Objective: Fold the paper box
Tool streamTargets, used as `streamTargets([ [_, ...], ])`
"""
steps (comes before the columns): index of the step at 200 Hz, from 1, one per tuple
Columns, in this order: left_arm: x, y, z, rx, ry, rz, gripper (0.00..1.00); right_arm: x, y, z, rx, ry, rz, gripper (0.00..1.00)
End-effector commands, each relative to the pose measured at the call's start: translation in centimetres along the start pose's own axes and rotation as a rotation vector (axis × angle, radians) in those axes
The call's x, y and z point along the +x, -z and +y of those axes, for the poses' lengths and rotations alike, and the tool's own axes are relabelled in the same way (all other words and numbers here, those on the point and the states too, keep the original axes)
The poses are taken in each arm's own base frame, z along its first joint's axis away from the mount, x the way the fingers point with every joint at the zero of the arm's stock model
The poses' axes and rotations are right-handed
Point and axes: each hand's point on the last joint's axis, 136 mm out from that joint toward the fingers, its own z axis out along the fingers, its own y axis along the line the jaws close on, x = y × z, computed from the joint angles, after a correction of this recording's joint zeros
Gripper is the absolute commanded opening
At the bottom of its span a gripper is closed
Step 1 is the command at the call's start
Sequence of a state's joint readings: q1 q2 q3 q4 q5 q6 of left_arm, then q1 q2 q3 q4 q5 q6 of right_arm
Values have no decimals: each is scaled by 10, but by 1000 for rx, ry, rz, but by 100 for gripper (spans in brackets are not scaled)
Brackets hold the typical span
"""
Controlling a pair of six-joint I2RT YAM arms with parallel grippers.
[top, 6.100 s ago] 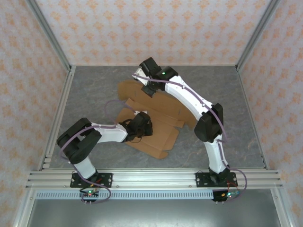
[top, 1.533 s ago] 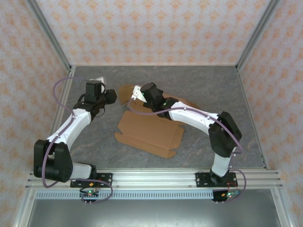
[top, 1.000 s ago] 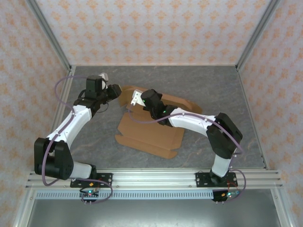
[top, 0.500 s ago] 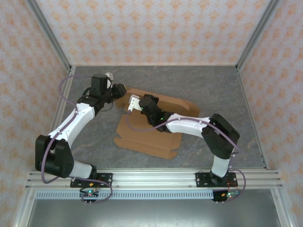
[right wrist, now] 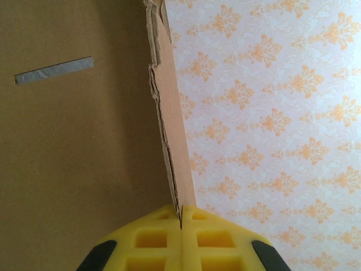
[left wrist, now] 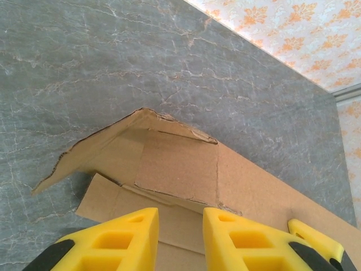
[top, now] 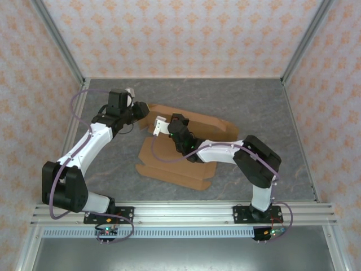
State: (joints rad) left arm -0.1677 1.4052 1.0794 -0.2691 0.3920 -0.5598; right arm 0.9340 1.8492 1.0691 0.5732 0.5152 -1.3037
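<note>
From above, my left end effector [top: 141, 109] has swung in to the far-left corner of the box [top: 180, 164] on the table [top: 113, 158]; its wrist view shows jaws parted and empty; the right wrist shows my right end effector [right wrist: 181, 217] clamped on a raised edge, so folding looks set to proceed.

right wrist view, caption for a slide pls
Right gripper pinching the raised edge of the paper box, patterned wall behind.

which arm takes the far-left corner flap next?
Left, probably: the left gripper hovers at that corner flap, jaws apart, holding nothing; the right gripper is shut on a raised edge of the paper box.
</note>
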Motion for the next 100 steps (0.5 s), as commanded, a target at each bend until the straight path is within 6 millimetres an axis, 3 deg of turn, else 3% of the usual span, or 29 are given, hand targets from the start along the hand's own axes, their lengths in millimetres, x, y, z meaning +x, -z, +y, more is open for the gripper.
streamTargets([
  [1, -7, 15, 0, -23, -55, -24, 28, 5, 0, 22, -19, 56, 21, 0],
  [50, -9, 24, 9, -72, -78, -60, 28, 2, 2, 14, 4, 63, -1, 0],
  [100, -12, 4, -7, -3, -69, -44, 24, 0, 3, 13, 14, 68, -20, 0],
])
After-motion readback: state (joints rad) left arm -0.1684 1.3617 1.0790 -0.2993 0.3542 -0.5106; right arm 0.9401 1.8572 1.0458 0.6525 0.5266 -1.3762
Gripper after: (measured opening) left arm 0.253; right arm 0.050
